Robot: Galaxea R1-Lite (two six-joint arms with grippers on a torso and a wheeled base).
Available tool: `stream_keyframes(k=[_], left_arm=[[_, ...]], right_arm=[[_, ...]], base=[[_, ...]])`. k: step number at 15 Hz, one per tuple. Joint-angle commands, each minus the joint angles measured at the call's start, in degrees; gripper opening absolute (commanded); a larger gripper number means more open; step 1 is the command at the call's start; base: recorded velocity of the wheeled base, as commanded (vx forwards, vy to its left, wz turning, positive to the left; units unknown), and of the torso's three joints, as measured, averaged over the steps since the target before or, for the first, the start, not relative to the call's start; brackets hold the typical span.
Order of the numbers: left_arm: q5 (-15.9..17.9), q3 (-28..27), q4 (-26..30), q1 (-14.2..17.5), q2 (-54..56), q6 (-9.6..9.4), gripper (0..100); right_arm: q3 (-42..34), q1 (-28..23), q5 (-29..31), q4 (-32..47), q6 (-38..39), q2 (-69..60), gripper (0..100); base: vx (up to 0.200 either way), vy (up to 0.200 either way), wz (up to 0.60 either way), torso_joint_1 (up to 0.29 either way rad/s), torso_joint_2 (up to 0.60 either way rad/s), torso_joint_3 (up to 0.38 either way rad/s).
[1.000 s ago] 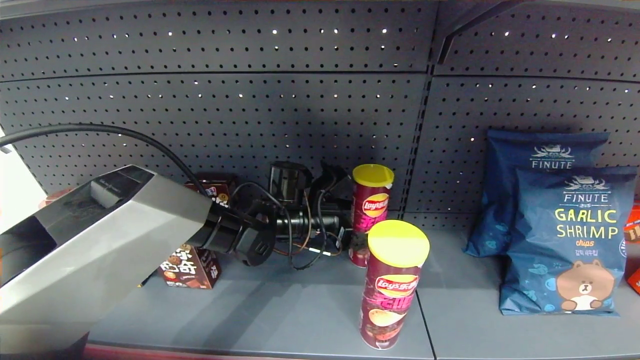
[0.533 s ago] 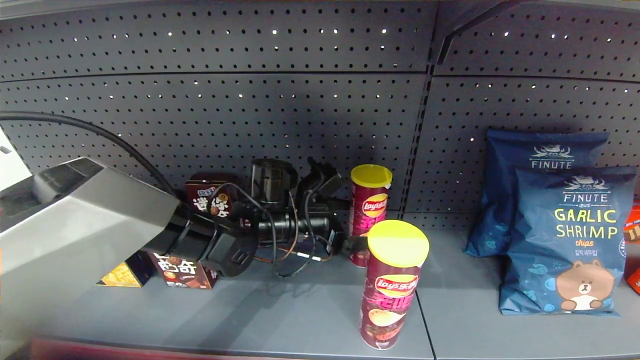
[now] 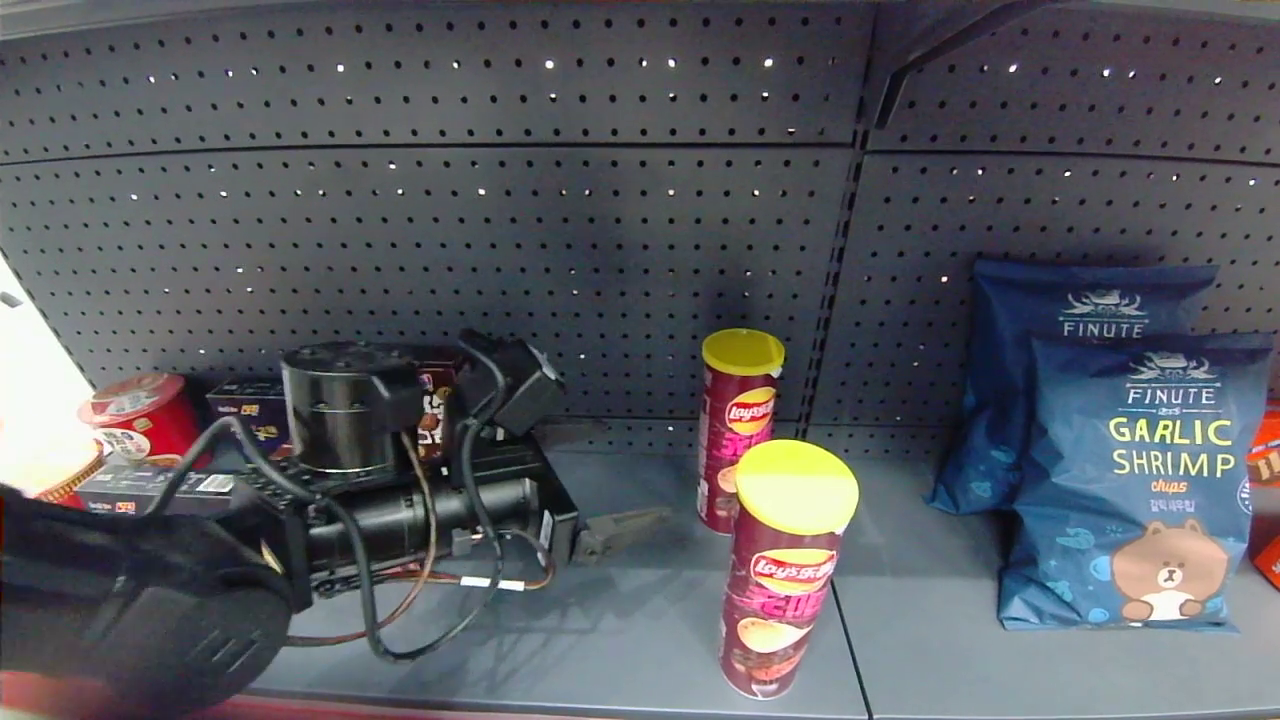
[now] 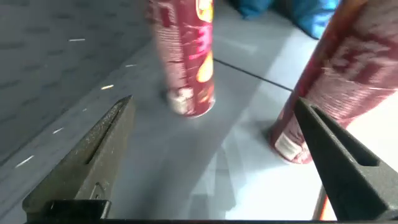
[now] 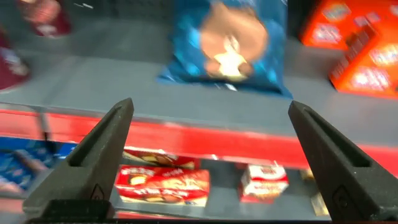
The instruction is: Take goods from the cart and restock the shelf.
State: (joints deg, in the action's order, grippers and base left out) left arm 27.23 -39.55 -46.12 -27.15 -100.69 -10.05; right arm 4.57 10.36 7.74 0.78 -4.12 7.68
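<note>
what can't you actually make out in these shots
1. Head view: small boxes behind the left arm, mostly covered by it; their number is unclear.
2. Head view: orange box, cut off by the right edge.
3. Head view: rear blue bag, lower part hidden by the front blue bag.
4. Right wrist view: packs below the shelf edge, too blurred to identify.

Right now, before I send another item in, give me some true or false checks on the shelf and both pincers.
The rear can and front can both stand upright on the shelf. True.
The left pincer is shut on a can. False: it is open and empty, short of the cans.
The blue bags stand on the cans' right. True.
The right pincer holds a box. False: it is open and empty.
</note>
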Motion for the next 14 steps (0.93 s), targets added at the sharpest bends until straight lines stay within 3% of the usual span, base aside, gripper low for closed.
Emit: stream_keyframes(k=[1, 3, 6, 8, 11, 14], left_arm=[[-3.59, 5.27, 1.64, -0.01, 10.52, 0.55, 100], [-7.99, 6.41, 4.37, -0.71, 13.42, 0.46, 100], [-15.19, 8.43, 5.78, -3.44, 15.00, 0.46, 100], [-16.25, 9.66, 5.42, -3.44, 15.18, 0.38, 100], [-16.42, 11.07, 5.16, -3.26, 15.26, 0.46, 100], [-16.34, 10.98, 5.07, -2.91, 15.00, 0.46, 100]], right_arm=[[11.25, 0.54, -5.72, -1.04, 0.87, 15.70, 100], [15.91, 2.91, -9.50, -3.68, 0.69, 25.02, 100], [17.58, 10.20, -7.83, -10.54, -0.01, 40.57, 100], [17.14, 14.60, -2.99, -12.65, 0.60, 47.25, 100], [15.73, 28.93, 7.02, -20.20, 10.10, 58.94, 100], [15.47, 32.26, 7.29, -20.12, 11.42, 62.28, 100]], base=[[0.000, 0.000, 0.00, 0.000, 0.00, 0.000], [0.000, 0.000, 0.00, 0.000, 0.00, 0.000], [0.000, 0.000, 0.00, 0.000, 0.00, 0.000], [0.000, 0.000, 0.00, 0.000, 0.00, 0.000], [0.000, 0.000, 0.00, 0.000, 0.00, 0.000], [0.000, 0.000, 0.00, 0.000, 0.00, 0.000]])
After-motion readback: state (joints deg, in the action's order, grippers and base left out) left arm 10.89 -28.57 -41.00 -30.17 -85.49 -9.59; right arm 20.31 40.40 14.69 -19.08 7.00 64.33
